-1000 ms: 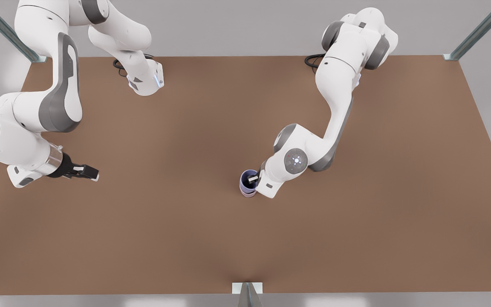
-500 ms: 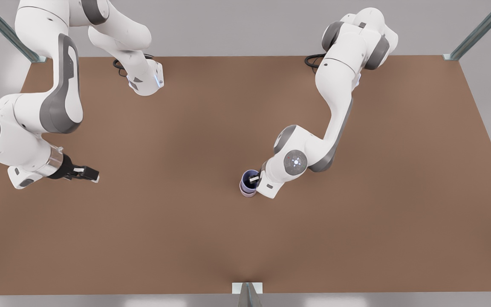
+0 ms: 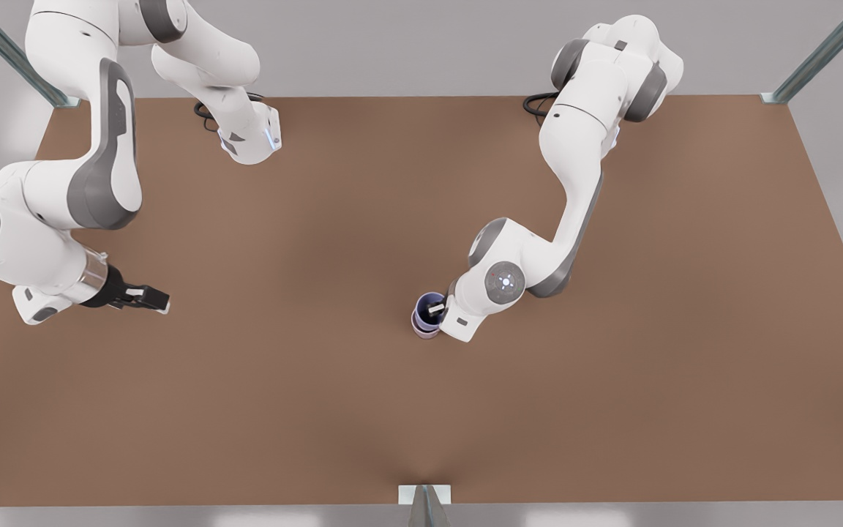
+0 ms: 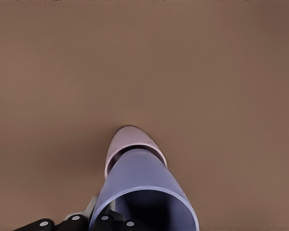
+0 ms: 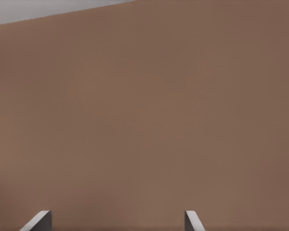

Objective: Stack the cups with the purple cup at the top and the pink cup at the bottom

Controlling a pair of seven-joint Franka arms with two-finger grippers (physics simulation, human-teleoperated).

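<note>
The purple cup [image 3: 427, 303] sits nested in the pink cup [image 3: 426, 333] near the table's middle, and only the pink cup's lower band shows beneath it. My left gripper [image 3: 436, 310] is shut on the purple cup's wall, one finger inside and one outside. In the left wrist view the purple cup [image 4: 144, 185] rises out of the pink cup [image 4: 130, 140], with my left gripper [image 4: 106, 214] at its rim. My right gripper [image 3: 156, 298] waits open over bare table at the front view's left, far from the cups. Its fingertips [image 5: 38, 220] stand wide apart with my right gripper [image 5: 115, 222] holding nothing.
The brown table [image 3: 319, 410] stretches wide around the cups. Metal frame posts stand at the back corners [image 3: 780, 94] and at the front edge [image 3: 425, 501]. Both arm bases sit along the back edge.
The left arm's wrist has shifted very slightly over the stacked cups. The cups stay in place and the right arm has not moved.
</note>
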